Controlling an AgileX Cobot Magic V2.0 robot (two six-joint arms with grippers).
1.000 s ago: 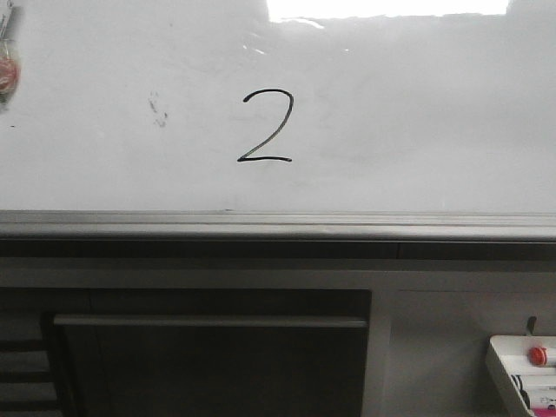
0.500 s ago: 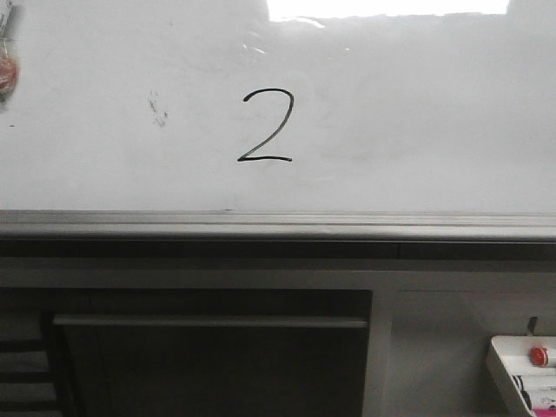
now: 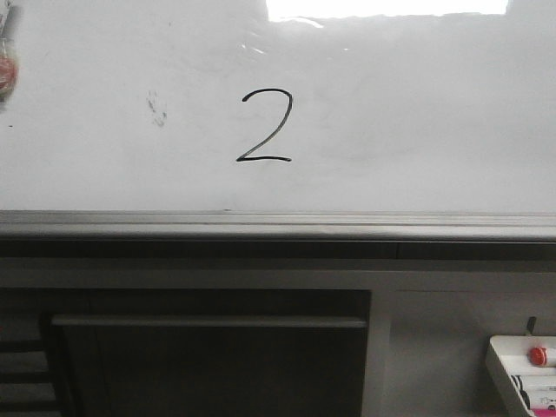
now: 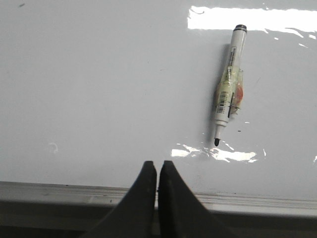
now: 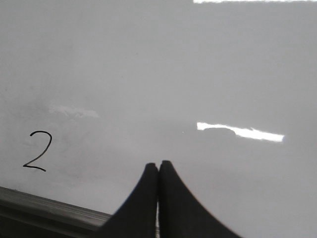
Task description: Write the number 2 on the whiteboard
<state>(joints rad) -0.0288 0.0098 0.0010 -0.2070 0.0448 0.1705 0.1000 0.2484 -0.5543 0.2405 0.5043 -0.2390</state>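
Note:
A thin black number 2 (image 3: 265, 126) is drawn on the glossy whiteboard (image 3: 417, 122), above its grey bottom rail (image 3: 278, 226). It also shows in the right wrist view (image 5: 37, 151). A white marker (image 4: 229, 84) with tape round its barrel sticks to the whiteboard (image 4: 99, 74), uncapped, its black tip pointing down. My left gripper (image 4: 157, 164) is shut and empty, near the rail and apart from the marker. My right gripper (image 5: 158, 164) is shut and empty in front of the whiteboard (image 5: 198, 74), to the right of the 2. Neither gripper shows in the front view.
A small dark smudge (image 3: 157, 108) marks the board left of the 2. The taped marker shows at the far left edge (image 3: 5, 74). Below the rail is a dark cabinet panel (image 3: 208, 356). A white tray (image 3: 526, 373) with a red-capped item stands at the lower right.

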